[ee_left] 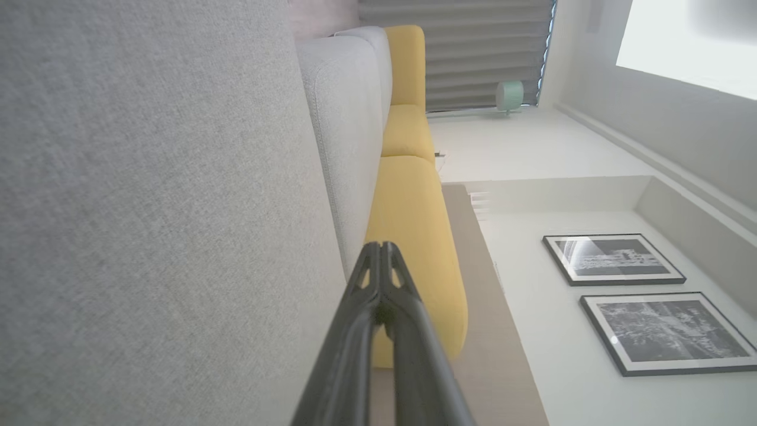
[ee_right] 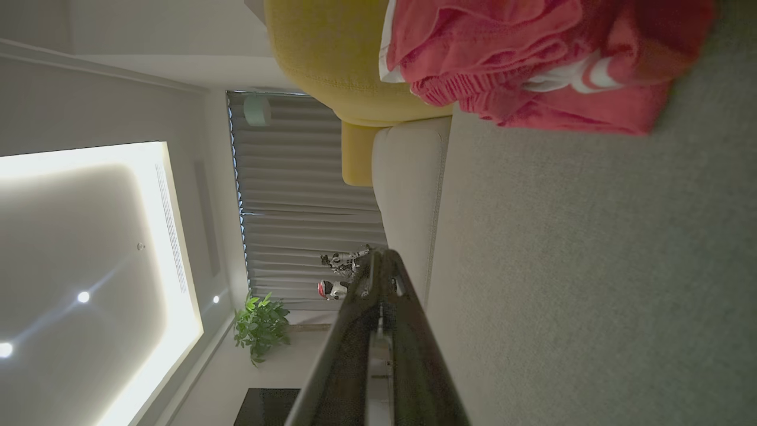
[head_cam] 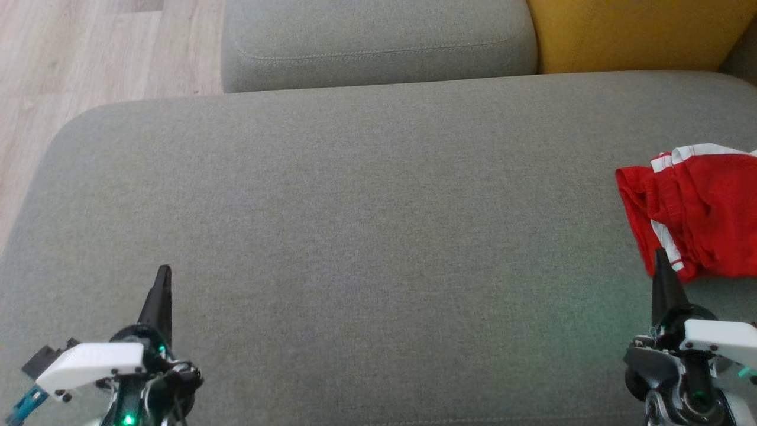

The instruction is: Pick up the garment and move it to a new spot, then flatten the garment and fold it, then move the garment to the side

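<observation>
Both tools hold nothing, dark fingers pressed together: the left tool point(head_cam: 164, 275) at the lower left of the head view, the right tool point(head_cam: 660, 257) at the lower right. Between them the grey sofa seat point(head_cam: 355, 207) spreads across most of the frame, open from its rounded left edge to the cloth at the right, leaving wide room in the middle. Behind it, at top centre, runs a grey back cushion point(head_cam: 378, 41), with a yellow cushion point(head_cam: 633, 32) at the upper right. Pale wood floor point(head_cam: 89, 53) shows past the seat's upper left corner. The red garment point(head_cam: 704, 207), white-striped, lies crumpled at the right edge, mid-height, cut by the frame. The right tool's tip reaches its lower left corner; in the right wrist view the cloth lies ahead, apart from the tips.
</observation>
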Motion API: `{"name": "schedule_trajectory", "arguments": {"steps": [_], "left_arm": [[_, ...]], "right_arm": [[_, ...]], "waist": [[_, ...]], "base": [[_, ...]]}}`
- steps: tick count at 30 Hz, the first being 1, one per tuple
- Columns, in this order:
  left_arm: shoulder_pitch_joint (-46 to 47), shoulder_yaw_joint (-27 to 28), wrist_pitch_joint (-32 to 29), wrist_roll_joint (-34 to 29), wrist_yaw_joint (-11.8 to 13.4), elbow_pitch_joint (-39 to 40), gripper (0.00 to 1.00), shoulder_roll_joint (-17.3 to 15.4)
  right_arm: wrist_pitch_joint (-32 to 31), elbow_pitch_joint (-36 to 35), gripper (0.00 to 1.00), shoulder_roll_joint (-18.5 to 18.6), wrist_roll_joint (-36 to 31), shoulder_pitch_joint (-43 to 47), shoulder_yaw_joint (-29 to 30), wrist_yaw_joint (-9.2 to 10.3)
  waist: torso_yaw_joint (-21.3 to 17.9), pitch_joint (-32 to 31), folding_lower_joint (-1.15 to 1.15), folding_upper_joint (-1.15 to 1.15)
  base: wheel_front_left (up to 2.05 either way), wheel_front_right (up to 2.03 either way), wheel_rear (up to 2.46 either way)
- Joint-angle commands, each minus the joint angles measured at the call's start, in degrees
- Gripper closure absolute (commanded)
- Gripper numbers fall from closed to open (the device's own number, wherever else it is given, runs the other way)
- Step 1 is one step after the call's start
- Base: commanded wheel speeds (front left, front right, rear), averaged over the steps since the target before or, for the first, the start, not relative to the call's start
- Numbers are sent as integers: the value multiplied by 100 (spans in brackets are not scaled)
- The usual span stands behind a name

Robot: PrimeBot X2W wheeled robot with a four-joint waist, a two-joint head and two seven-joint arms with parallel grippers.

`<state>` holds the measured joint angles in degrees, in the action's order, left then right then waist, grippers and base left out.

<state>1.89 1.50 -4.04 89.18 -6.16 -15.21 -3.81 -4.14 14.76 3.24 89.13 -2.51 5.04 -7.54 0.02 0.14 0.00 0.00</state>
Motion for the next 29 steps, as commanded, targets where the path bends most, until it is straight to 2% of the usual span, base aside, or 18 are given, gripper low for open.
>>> {"name": "schedule_trajectory", "arguments": {"steps": [1, 5, 29], "left_arm": [[382, 271, -61, 198, -88, 145, 100, -47], [416, 342, -117, 431, -133, 123, 100, -23], [419, 384, -150, 397, -133, 121, 100, 6]], "right_arm": [[-57, -139, 100, 112, 224, -306, -75, 5], [-73, -86, 100, 110, 472, -349, -53, 5], [-114, -82, 100, 74, 429, -353, -3, 5]], "waist": [[-1, 1, 0, 0], [-2, 4, 0, 0], [-2, 4, 0, 0]], "base": [[0, 0, 0], [0, 0, 0], [0, 0, 0]]}}
